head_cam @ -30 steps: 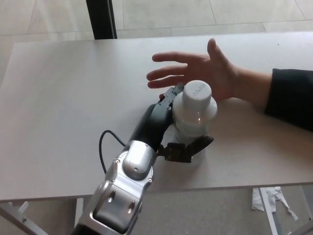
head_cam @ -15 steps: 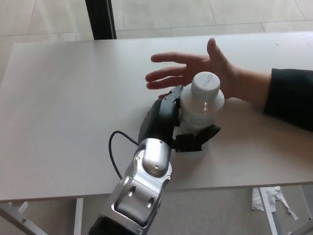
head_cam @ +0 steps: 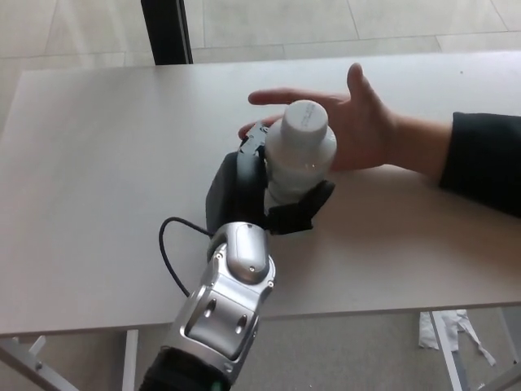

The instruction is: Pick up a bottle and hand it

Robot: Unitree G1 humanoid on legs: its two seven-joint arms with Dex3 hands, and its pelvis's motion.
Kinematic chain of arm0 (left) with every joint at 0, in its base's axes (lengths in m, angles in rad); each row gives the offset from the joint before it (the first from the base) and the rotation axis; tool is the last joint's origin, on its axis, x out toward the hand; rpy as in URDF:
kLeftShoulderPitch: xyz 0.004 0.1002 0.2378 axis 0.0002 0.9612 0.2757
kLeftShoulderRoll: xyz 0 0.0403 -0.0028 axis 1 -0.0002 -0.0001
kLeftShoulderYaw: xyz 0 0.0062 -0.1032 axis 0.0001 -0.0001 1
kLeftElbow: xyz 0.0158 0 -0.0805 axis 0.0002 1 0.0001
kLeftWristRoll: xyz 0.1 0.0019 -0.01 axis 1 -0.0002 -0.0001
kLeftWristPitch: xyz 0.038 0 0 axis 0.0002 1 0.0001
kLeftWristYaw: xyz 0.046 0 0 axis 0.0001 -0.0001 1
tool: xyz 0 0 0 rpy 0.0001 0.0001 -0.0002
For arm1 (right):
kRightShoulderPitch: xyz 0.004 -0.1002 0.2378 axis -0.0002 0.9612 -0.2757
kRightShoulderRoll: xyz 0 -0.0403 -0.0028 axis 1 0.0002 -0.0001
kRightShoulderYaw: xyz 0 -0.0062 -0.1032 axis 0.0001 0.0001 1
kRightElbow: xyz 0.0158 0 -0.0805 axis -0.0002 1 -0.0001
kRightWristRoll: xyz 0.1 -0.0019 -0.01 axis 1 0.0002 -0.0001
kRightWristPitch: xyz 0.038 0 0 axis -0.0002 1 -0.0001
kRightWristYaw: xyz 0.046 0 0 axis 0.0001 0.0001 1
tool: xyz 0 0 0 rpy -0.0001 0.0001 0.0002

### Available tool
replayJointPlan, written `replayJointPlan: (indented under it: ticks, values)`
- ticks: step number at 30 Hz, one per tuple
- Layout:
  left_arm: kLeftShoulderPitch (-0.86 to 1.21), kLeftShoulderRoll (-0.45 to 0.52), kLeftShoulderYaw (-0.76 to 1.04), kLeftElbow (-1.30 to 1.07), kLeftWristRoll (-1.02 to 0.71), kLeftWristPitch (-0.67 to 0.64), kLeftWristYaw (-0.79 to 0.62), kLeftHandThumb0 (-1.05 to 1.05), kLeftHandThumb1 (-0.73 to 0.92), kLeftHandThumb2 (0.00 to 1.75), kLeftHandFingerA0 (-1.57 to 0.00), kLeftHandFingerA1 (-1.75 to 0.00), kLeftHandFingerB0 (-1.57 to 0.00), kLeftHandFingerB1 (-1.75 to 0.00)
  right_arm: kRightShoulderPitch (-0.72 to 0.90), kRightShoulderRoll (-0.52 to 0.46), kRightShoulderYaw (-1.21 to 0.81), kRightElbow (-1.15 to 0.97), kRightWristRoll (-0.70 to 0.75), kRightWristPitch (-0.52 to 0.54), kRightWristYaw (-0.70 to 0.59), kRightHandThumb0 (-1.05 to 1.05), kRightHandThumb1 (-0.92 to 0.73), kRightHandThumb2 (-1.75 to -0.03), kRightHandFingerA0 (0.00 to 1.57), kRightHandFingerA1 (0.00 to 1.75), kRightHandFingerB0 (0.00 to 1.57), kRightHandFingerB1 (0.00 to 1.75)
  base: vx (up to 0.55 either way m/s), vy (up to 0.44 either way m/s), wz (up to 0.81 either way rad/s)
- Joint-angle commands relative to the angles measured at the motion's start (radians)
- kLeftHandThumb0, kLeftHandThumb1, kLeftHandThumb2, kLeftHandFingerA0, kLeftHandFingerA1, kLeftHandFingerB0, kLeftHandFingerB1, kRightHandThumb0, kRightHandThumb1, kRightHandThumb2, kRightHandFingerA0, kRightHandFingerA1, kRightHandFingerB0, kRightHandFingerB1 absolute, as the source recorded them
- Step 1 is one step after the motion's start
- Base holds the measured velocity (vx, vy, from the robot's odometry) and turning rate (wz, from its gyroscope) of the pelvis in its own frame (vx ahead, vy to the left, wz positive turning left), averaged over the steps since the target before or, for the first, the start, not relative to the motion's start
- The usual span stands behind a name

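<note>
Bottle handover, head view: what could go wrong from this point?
1. The left hand grips the white bottle low on its body, so the taller upper part could tip out of the fingers.
2. The person's hand lies open, not closed on the bottle; letting go now could drop it onto the table.
3. Pushing further could knock the person's fingers.

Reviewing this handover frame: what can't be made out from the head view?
- Base of the white bottle: hidden by the left hand wrapped around it.
- Whether the bottle touches the person's hand: the bottle covers the palm.
- Bottle label or contents: none is readable from above.
- The person beyond the dark sleeve: cut off by the right edge.
- Right hand: not in view.
</note>
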Motion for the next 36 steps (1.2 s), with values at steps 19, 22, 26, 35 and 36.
replayJointPlan:
  ticks: [19,22,26,35,36]
  values:
    - [-0.583,0.011,0.361,0.208,-0.271,0.393,-0.188,-0.14,0.72,0.79,-0.86,-1.75,-0.67,-1.54,-0.054,-0.010,0.025,-0.042,-0.005,0.006,0.004,-0.71,-0.42,-0.85,1.12,1.40,0.35,0.62,0.00,0.000,0.00]
    - [-0.545,-0.029,0.411,0.225,-0.328,0.425,-0.195,-0.16,0.75,0.75,-0.98,-1.71,-0.65,-1.31,-0.068,-0.004,0.021,-0.042,0.011,0.009,0.014,-0.72,-0.41,-0.84,1.12,1.41,0.36,0.60,0.00,0.000,0.00]
    - [-0.497,-0.073,0.450,0.223,-0.346,0.474,-0.149,-0.30,0.83,0.65,-0.83,-1.74,-0.70,-1.42,-0.077,-0.007,0.043,-0.042,-0.008,0.011,0.009,-0.69,-0.49,-0.60,0.89,1.50,0.35,0.52,0.00,0.000,0.00]
    - [-0.475,-0.156,0.616,0.435,-0.448,0.352,-0.022,-0.31,0.77,0.67,-0.92,-1.72,-0.77,-1.14,-0.090,0.003,0.059,-0.063,-0.010,0.018,-0.003,-0.67,-0.51,-0.58,0.94,1.43,0.40,0.51,0.00,0.000,0.00]
    - [-0.477,-0.167,0.619,0.449,-0.449,0.340,-0.012,-0.32,0.77,0.66,-0.89,-1.73,-0.74,-1.13,-0.093,0.005,0.061,-0.071,-0.010,0.024,-0.005,-0.64,-0.52,-0.59,0.95,1.48,0.40,0.50,0.00,0.000,0.00]
